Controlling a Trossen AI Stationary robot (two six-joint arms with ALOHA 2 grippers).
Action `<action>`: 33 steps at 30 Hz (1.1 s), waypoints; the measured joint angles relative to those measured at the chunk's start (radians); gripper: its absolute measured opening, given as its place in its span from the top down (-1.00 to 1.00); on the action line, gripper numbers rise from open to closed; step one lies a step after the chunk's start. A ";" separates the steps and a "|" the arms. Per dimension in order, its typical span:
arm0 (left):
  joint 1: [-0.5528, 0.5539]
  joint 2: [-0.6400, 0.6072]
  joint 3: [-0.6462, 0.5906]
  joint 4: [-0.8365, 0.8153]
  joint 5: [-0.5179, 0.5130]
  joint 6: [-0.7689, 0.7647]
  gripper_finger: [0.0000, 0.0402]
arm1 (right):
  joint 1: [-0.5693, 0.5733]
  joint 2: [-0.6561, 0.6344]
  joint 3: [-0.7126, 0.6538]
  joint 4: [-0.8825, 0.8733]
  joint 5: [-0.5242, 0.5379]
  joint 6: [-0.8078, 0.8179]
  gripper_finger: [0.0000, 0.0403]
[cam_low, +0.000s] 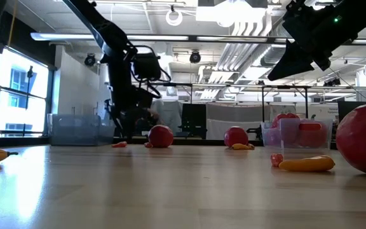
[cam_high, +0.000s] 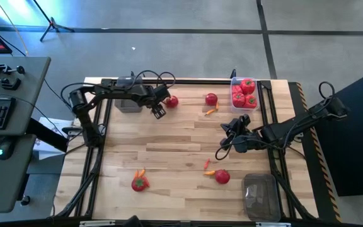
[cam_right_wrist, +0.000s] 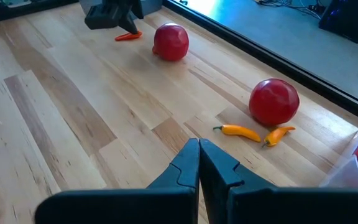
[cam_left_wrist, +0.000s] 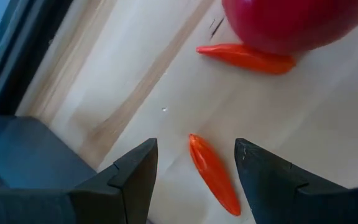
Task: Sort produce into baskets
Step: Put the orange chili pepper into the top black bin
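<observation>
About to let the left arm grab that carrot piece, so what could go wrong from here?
The left gripper is open around a thin orange carrot piece lying flat, so the fingers may slide off it. A red tomato and second carrot piece lie close ahead and could be nudged into rolling.

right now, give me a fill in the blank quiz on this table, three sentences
1. The left gripper hangs with its jaws ____ around a small orange piece.
2. The right gripper is ____ and holds nothing.
3. The basket at the table's far edge holds only ____ produce.

Missing words: open; shut; red
</observation>
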 joint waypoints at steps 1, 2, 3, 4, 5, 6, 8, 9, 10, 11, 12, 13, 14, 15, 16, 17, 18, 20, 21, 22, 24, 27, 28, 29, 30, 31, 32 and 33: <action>0.004 0.012 0.008 -0.015 -0.001 -0.005 0.00 | 0.000 0.001 0.000 0.000 0.000 0.000 1.00; 0.005 0.024 0.015 -0.025 -0.004 -0.010 0.00 | 0.000 0.003 0.000 0.000 0.000 0.000 1.00; 0.007 0.035 0.020 -0.028 -0.010 -0.012 0.00 | 0.000 0.005 0.000 0.000 0.000 0.000 1.00; 0.011 0.047 0.023 -0.029 -0.011 -0.012 0.00 | 0.000 0.008 0.000 0.000 0.000 0.000 1.00; 0.012 0.059 0.025 -0.033 -0.011 -0.012 0.00 | 0.000 0.012 0.000 0.000 0.000 0.000 1.00; 0.015 0.069 0.026 -0.034 -0.011 -0.012 0.00 | 0.000 0.016 0.000 0.000 0.000 0.000 1.00; 0.018 0.079 0.029 -0.033 -0.011 -0.013 0.00 | 0.000 0.026 0.000 0.000 -0.001 0.000 1.00; 0.018 0.083 0.029 -0.033 -0.011 -0.013 0.00 | 0.000 0.031 0.000 0.000 -0.001 0.000 1.00; 0.018 0.084 0.030 -0.034 -0.010 -0.012 0.01 | 0.000 0.036 0.000 0.000 -0.001 0.000 1.00; 0.018 0.084 0.030 -0.037 -0.009 -0.008 0.03 | 0.000 0.041 0.000 0.000 -0.001 0.000 1.00; 0.018 0.084 0.030 -0.037 -0.002 0.005 0.06 | 0.000 0.045 0.000 0.000 -0.001 0.001 1.00; 0.016 0.084 0.030 -0.038 0.005 0.018 0.10 | 0.000 0.048 0.000 0.000 -0.002 0.001 1.00; 0.016 0.084 0.030 -0.038 0.014 0.030 0.15 | 0.000 0.052 0.000 0.001 -0.002 0.001 1.00; 0.016 0.083 0.029 -0.038 0.018 0.039 0.21 | 0.000 0.052 0.000 0.000 -0.003 0.002 1.00; 0.016 0.083 0.029 -0.038 0.023 0.046 0.28 | 0.000 0.052 0.000 0.000 -0.003 0.002 1.00; 0.016 0.083 0.029 -0.039 0.027 0.052 0.35 | 0.000 0.052 0.000 0.000 -0.004 0.003 1.00; 0.015 0.083 0.029 -0.039 0.032 0.057 0.42 | 0.000 0.052 0.000 0.000 -0.005 0.003 1.00; 0.015 0.083 0.029 -0.039 0.042 0.073 0.58 | 0.000 0.052 0.000 0.000 -0.005 0.002 1.00; 0.015 0.080 0.028 -0.041 0.045 0.082 0.66 | 0.000 0.052 0.000 0.001 -0.005 0.002 1.00; 0.015 0.080 0.028 -0.042 0.045 0.085 0.73 | 0.000 0.052 0.000 0.000 -0.005 0.001 1.00; 0.015 0.077 0.032 -0.056 0.045 0.094 0.87 | 0.000 0.052 0.000 0.000 -0.008 0.001 1.00; 0.015 0.065 0.052 -0.071 0.041 0.108 0.97 | 0.000 0.052 0.000 0.000 -0.008 0.000 1.00; 0.015 0.056 0.060 -0.073 0.041 0.110 0.97 | 0.000 0.052 0.000 0.000 -0.008 0.000 1.00; 0.015 0.046 0.068 -0.074 0.041 0.111 0.96 | 0.000 0.052 0.000 0.000 -0.008 0.000 1.00; 0.015 0.034 0.075 -0.076 0.041 0.111 0.95 | 0.000 0.052 0.000 0.000 -0.008 0.000 1.00; 0.015 0.021 0.082 -0.077 0.041 0.114 0.95 | 0.000 0.052 0.000 0.000 -0.010 0.000 1.00; 0.015 0.006 0.089 -0.079 0.041 0.118 0.95 | 0.000 0.052 0.000 0.000 -0.016 0.000 1.00; 0.015 -0.015 0.094 -0.083 0.040 0.119 0.95 | 0.000 0.052 0.000 0.000 -0.021 0.000 1.00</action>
